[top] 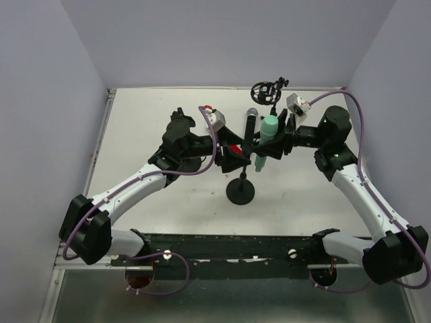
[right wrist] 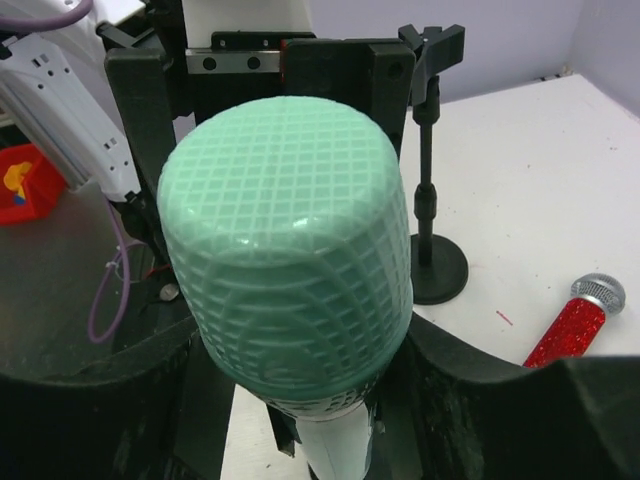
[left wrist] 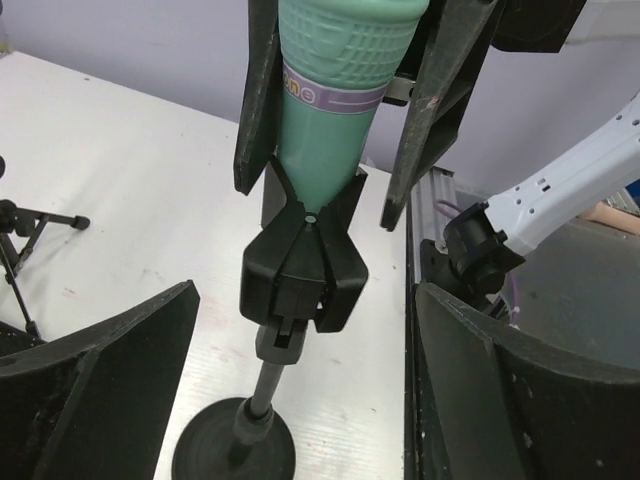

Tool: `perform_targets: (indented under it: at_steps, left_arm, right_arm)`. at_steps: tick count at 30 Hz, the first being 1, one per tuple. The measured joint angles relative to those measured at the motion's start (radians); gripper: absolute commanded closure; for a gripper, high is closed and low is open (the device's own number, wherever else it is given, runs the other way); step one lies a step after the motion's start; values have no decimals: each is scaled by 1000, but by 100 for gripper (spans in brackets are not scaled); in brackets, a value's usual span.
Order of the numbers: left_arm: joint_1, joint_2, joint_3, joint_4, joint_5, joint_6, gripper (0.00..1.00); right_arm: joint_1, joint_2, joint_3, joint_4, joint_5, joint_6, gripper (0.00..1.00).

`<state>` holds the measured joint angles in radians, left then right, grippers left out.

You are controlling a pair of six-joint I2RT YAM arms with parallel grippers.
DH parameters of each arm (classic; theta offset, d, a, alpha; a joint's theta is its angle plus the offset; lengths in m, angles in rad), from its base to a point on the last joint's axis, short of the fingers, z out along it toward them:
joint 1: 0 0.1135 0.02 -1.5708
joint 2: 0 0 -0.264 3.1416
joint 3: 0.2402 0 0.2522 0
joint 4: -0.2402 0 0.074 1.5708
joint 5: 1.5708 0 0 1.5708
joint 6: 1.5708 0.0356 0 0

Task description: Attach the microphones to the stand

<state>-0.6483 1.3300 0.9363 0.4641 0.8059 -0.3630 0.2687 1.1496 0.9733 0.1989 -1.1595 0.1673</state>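
Observation:
The mint-green microphone (top: 268, 131) stands between my right gripper's (top: 275, 144) fingers, which are open around its body. Its head fills the right wrist view (right wrist: 285, 250). In the left wrist view its lower end (left wrist: 320, 150) sits in the black clip (left wrist: 305, 270) of the round-based stand (left wrist: 235, 450). My left gripper (left wrist: 305, 305) is open, with a finger on each side of the clip and touching nothing. The black microphone (top: 250, 124) with a silver head lies on the table just left of the mint one. The red microphone (right wrist: 573, 325) lies on the table.
A black shock mount on a small tripod (top: 266, 91) stands at the back of the table. A black round-based stand (right wrist: 430, 200) with an empty clip rises behind the mint head in the right wrist view. The stand's base (top: 241, 193) sits at mid-table.

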Motion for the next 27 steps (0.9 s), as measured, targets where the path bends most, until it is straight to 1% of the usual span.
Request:
perform_targets:
  at_steps: [2,5,8,11,15,20,24,27]
  left_arm:
    - [0,-14,-3,-3,-5,-2,2]
    - [0,-42,-4,-7,-7,0,2]
    - [0,-84,-7,-30,-13,10,2]
    - [4,-137,-15,-65,-24,31,2]
    - [8,-227,-31,-153,-55,88,2]
    - [11,-341,-70,-268,-93,163,2]
    - [11,-422,-110,-348,-119,208,2]
    - [11,-475,-132,-403,-143,235,2]
  right_arm:
    - [-3,-5,0,-8,-2,-2,23]
    - [-11,-17,2,-29,-1,-18,13]
    - [-22,-24,12,-69,-1,-46,9]
    - [-35,-28,24,-132,-1,-94,7]
    - [-56,-29,24,-246,1,-166,6]
    - [-81,-29,24,-307,2,-225,6]
    - [-88,-28,23,-322,-16,-261,10]
    - [-90,-21,21,-321,-47,-273,17]
